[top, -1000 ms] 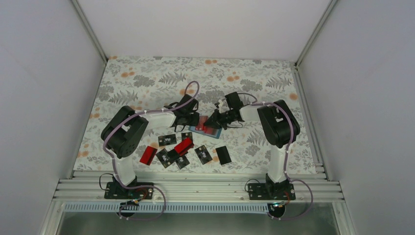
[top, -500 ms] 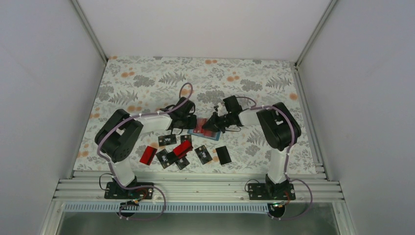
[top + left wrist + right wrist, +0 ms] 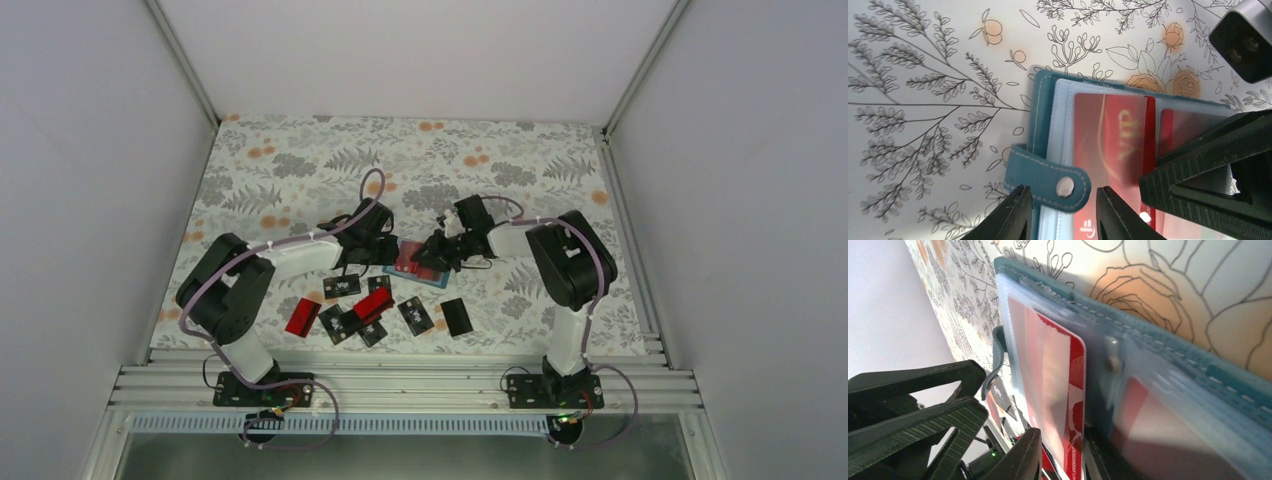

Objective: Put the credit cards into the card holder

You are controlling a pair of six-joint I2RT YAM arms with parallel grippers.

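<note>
Seemingly stiff and slick, the red card (image 3: 1074, 400) suited edge gripping; right gripper (image 3: 1060, 442) state was unclear; left gripper (image 3: 1062, 200) stood apart astride the snap tab (image 3: 1043, 176).

The card holder (image 3: 432, 279), a teal-blue stitched wallet with a snap strap (image 3: 1048, 178), lies open and flat near the middle of the table (image 3: 300, 170). Its clear plastic sleeves (image 3: 1062, 115) face up, with red cards (image 3: 1108, 135) showing inside them. The loose credit cards (image 3: 456, 316) lie scattered just near and left of it: two are bright red (image 3: 302, 316), the rest are black with small white print, and a few overlap.
</note>
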